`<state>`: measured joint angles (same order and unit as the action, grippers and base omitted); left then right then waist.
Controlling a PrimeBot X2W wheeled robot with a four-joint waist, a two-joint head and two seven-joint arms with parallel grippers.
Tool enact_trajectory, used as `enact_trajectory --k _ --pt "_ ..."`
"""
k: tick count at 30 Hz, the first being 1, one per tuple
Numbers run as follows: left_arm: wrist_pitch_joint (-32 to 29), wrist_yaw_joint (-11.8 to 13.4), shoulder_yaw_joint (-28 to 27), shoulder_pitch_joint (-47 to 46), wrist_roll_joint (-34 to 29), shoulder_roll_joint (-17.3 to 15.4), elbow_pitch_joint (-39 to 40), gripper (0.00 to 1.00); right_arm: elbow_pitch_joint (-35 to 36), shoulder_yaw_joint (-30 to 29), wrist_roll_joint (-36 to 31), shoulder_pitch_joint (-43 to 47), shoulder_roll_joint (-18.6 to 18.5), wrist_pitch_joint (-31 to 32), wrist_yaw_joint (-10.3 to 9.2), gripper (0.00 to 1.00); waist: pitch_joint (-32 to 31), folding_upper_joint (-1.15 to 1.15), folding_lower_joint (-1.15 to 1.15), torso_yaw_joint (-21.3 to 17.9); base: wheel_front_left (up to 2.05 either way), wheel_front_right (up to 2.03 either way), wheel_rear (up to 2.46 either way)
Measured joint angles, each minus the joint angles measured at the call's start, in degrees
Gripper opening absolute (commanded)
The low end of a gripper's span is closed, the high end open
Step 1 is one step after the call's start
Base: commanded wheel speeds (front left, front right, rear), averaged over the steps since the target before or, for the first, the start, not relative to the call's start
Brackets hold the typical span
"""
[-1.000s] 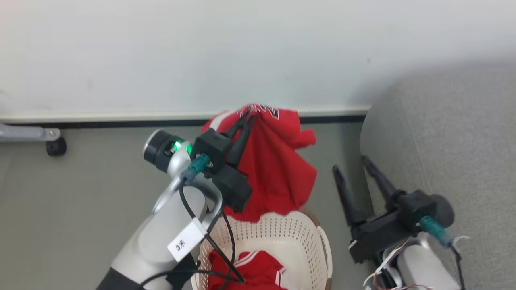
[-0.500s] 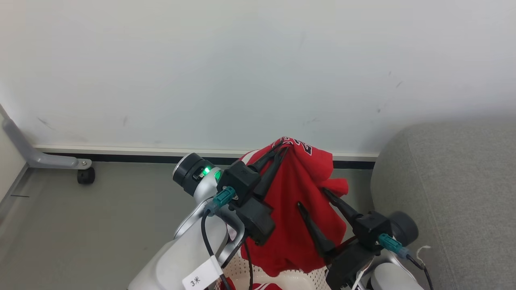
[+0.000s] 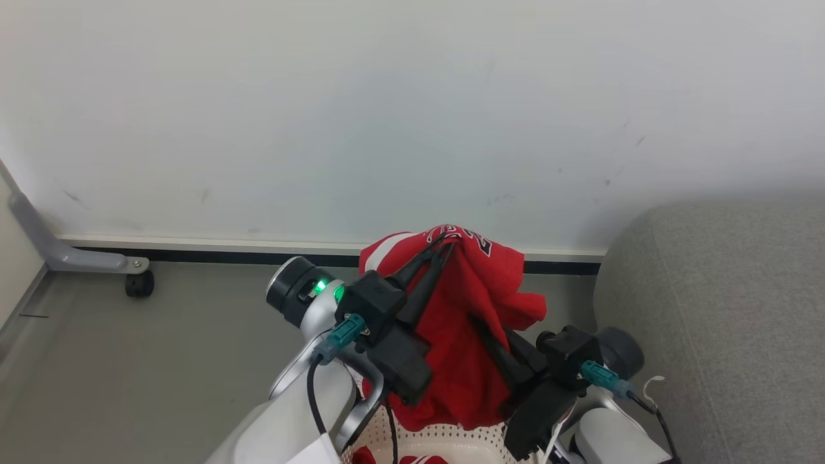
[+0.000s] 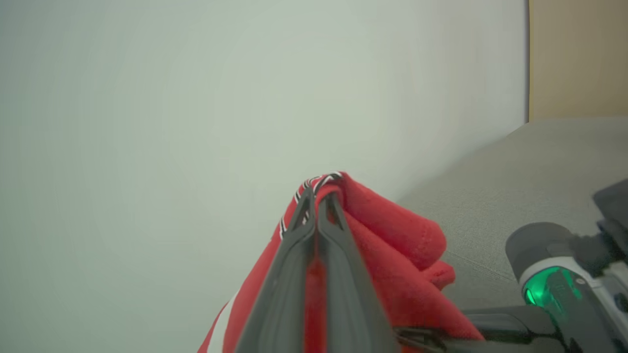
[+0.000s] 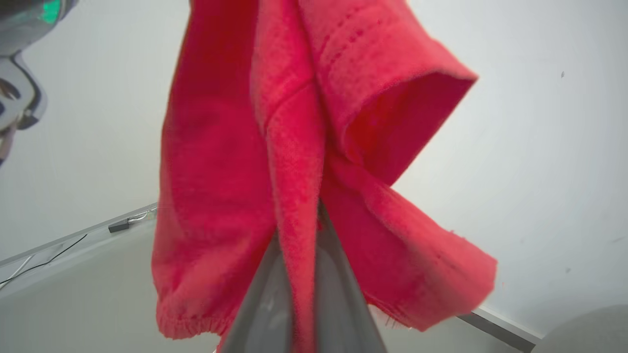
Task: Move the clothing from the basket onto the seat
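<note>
I see left gripper [image 3: 443, 246], jaws pinched shut on top edge of red sports garment [image 3: 480, 283]. Garment hangs above laundry basket [image 3: 445, 446]. Right gripper [image 5: 315, 215], jaws closed on lower fold of same garment. Grey sofa [image 3: 722, 309] just beside, at right.
</note>
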<state>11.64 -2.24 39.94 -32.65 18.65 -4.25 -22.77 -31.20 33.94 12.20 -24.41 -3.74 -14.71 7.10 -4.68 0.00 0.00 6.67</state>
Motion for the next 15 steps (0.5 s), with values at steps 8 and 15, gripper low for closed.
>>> enact_trajectory --k 8,15 --pt "-0.97 1.83 -1.80 3.50 2.13 -1.56 0.59 1.00 0.12 -0.63 1.66 -1.79 -2.21 0.00 0.03 0.00 0.43 0.00 0.00 -1.98 0.00 0.00 0.00" --pt "-0.75 3.66 -3.78 6.20 3.02 -2.36 0.67 1.00 1.18 -2.23 1.98 -4.36 -5.26 0.00 0.04 0.00 0.97 0.00 0.01 -4.61 0.00 0.00 0.00"
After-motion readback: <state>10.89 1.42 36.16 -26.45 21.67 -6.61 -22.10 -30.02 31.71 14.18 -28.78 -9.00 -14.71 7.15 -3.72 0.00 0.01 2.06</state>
